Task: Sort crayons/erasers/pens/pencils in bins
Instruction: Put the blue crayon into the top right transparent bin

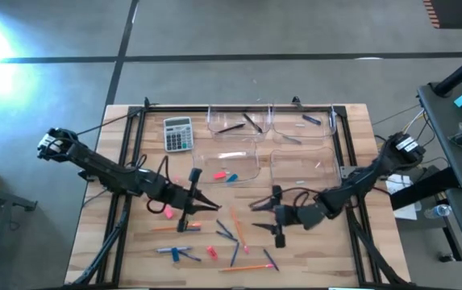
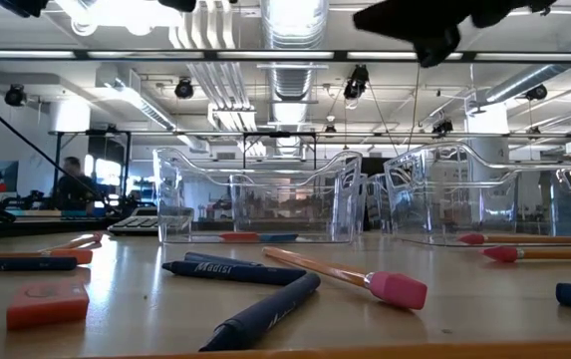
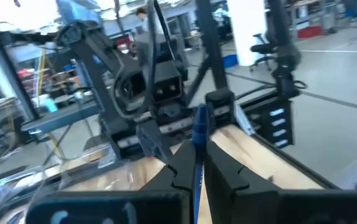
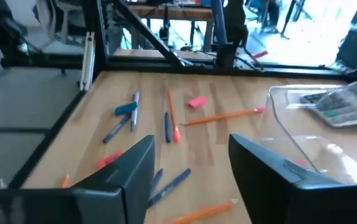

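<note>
My left gripper (image 1: 214, 206) hovers over the middle of the table, pointing level toward the right edge, shut on a thin blue pen (image 3: 199, 134). My right gripper (image 1: 261, 216) faces it from the right, open, with nothing between its fingers (image 4: 190, 180). Orange pencils (image 1: 243, 267), pink erasers (image 1: 168, 211) and dark and blue pens (image 1: 174, 254) lie flat on the near half of the table. Four clear bins (image 1: 239, 121) stand on the far half. The near left bin (image 1: 251, 157) holds a pink and a light blue eraser (image 1: 226, 175). The far ones hold dark pens. My left gripper pinches the blue pen between its two fingers (image 3: 198, 182). The pen lies across the fingers, and its ends stick out above and below them. The fingers stand level, pointing toward the table's right side. The pen is lifted clear of the table.
A grey calculator (image 1: 178, 133) lies at the far left beside the bins. Black frame rails (image 1: 134, 153) run along the table's left and right sides. Bare wood shows at the near left corner (image 1: 110, 258).
</note>
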Available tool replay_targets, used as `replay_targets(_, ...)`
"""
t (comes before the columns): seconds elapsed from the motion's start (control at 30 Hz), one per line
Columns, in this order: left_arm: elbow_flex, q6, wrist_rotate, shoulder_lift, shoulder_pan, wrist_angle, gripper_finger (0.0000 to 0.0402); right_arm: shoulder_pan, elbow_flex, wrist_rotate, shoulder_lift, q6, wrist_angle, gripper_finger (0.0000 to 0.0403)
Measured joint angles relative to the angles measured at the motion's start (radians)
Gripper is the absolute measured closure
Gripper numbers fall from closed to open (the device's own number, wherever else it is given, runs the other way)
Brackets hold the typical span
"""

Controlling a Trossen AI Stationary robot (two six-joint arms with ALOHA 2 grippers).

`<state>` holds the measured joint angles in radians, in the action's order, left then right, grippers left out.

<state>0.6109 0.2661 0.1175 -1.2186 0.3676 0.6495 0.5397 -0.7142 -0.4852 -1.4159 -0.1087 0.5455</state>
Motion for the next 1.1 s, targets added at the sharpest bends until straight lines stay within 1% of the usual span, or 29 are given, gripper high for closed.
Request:
replay_targets(0.03, 0.0, 0.0, 0.008, -0.004, -0.001, 0.005, 0.0402, -0.017, 0.0, 0.016, -0.006, 0.003, 0.008, 0.0195)
replay_targets(0.17, 0.0, -0.01, 0.019, -0.034, -0.004, 0.042, 0.0401, -0.068, -0.004, 0.023, -0.028, 0.052, 0.061, 0.0157)
replay_targets(0.3, 0.0, -0.025, 0.022, -0.065, -0.016, 0.1, 0.0401, -0.099, -0.052, 0.021, -0.053, 0.1, 0.084, 0.0121)
replay_targets(0.4, -0.001, -0.026, 0.023, -0.085, -0.031, 0.134, 0.0401, -0.103, -0.101, 0.025, -0.085, 0.154, 0.086, 0.0103)
replay_targets(0.5, 0.0, -0.027, 0.023, -0.099, -0.039, 0.168, 0.0401, -0.102, -0.155, 0.027, -0.129, 0.188, 0.088, 0.0093)
replay_targets(0.7, 0.0, -0.042, 0.022, -0.125, -0.039, 0.181, 0.0401, -0.108, -0.256, 0.022, -0.231, 0.231, 0.066, 0.009)
replay_targets(0.83, -0.001, -0.051, 0.022, -0.137, -0.039, 0.18, 0.0401, -0.117, -0.32, 0.022, -0.277, 0.244, 0.065, 0.0092)
replay_targets(0.97, -0.002, -0.055, 0.018, -0.136, -0.038, 0.176, 0.0401, -0.117, -0.359, 0.012, -0.298, 0.267, 0.047, 0.0106)
replay_targets(1.1, -0.009, -0.055, 0.015, -0.135, -0.034, 0.171, 0.0401, -0.117, -0.36, -0.041, -0.276, 0.263, -0.007, 0.0134)
